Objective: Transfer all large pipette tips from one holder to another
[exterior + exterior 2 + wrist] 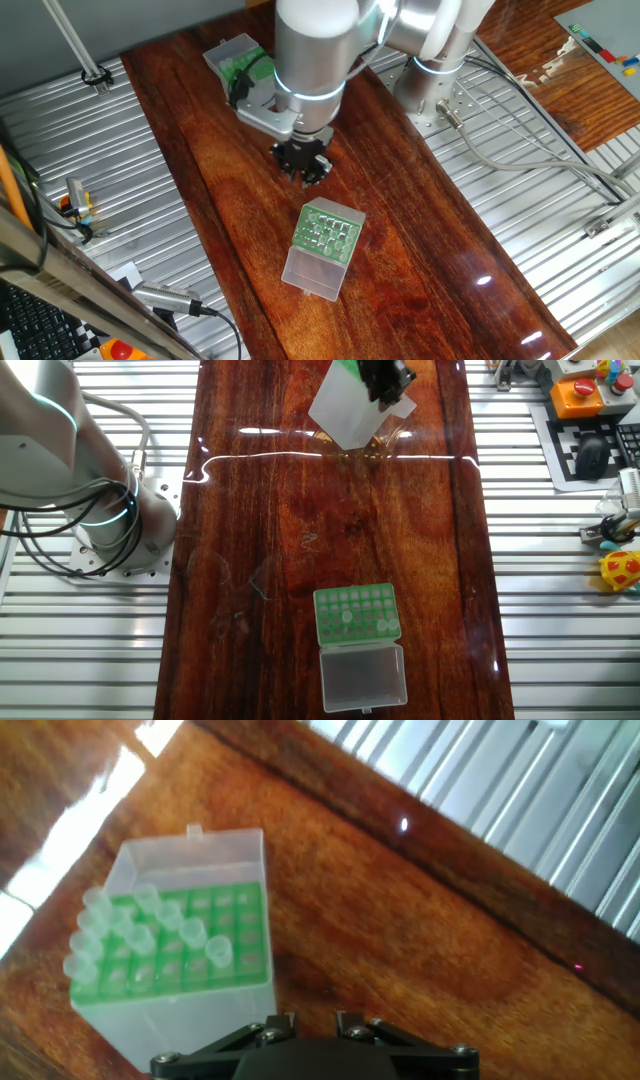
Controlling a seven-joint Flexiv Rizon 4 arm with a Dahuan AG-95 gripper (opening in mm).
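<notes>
We see a green rack point(357, 614) set in a tall translucent box, clear lid point(363, 676) swung open, some tips point(349, 616) standing in it. Well apart from that rack stands a similar translucent box point(175, 960), holding upright pale tips point(219, 951).

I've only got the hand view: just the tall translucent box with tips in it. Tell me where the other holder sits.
Observer: A similar tall box with a green rack sits further along the dark wooden table, well apart from the tall translucent plastic box.
Operator: Report its lid.
Observer: The hinged clear plastic lid lies open flat, on the rack's side away from the box.
Operator: Say what's left inside.
Observer: A few pale pipette tips stand in it; most holes look empty.
</notes>
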